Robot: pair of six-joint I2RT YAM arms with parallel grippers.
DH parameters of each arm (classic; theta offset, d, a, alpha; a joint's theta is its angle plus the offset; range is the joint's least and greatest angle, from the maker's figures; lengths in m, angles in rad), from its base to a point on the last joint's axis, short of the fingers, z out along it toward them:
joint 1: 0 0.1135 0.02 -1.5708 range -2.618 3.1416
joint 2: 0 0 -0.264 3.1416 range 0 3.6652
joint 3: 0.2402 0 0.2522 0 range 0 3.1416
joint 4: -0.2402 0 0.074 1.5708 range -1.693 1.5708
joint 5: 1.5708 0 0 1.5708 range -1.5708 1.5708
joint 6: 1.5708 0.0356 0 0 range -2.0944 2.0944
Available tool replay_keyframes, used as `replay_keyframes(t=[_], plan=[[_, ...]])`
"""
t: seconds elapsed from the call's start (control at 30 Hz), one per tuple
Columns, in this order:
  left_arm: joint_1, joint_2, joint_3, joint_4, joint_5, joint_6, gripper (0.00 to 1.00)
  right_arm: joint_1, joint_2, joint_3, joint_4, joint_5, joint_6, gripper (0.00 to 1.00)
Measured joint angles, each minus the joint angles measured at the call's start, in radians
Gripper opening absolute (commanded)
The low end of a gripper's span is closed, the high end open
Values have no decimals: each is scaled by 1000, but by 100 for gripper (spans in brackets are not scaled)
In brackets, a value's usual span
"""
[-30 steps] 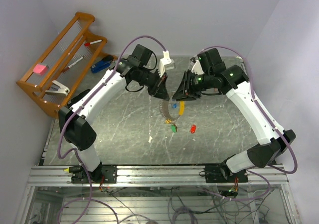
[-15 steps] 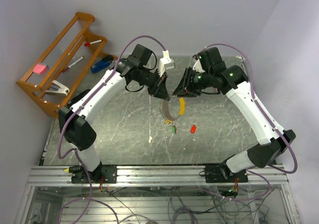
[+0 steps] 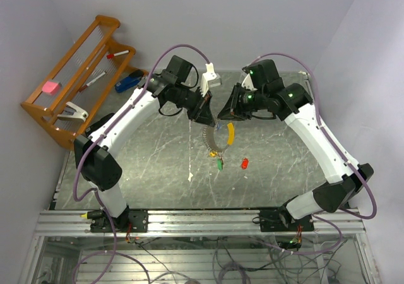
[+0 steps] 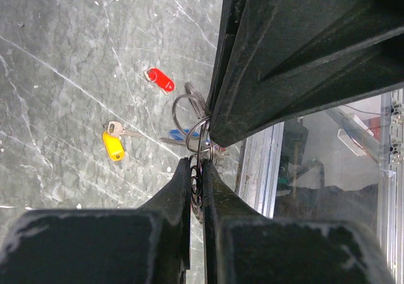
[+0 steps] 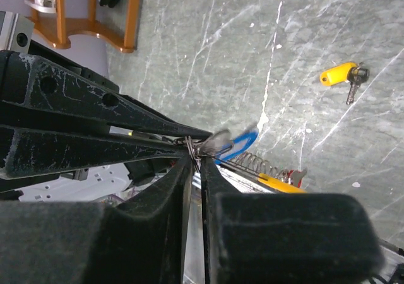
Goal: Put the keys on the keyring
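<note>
Above desk (image 3: 158,164) centre, left hand (image 4: 196,167) pinches keyring (image 4: 184,110); right hand (image 5: 194,161) pinches it too, blue key (image 5: 238,146) beside. From above, red key (image 3: 244,163) at keyring's 4 o'clock, green key (image 3: 219,163) at 6.

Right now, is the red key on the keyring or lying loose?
Loose: the red key lies alone, clear of the keyring.

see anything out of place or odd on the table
Nothing looks damaged or spilled. Two keys lie loose on the table, off the keyring that the left gripper and right gripper pinch between them: the red key and the yellow key.
</note>
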Motion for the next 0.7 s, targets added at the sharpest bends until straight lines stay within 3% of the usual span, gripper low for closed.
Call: replay_keyframes(t=[0.13, 0.43, 0.7], plan=[[1, 0, -2, -1, -2, -3, 7, 0, 7, 6, 2, 10, 0, 0], [2, 0, -4, 6, 2, 2, 7, 4, 21, 39, -7, 21, -2, 0], [2, 0, -3, -1, -4, 36, 7, 6, 115, 180, -117, -5, -59, 0]])
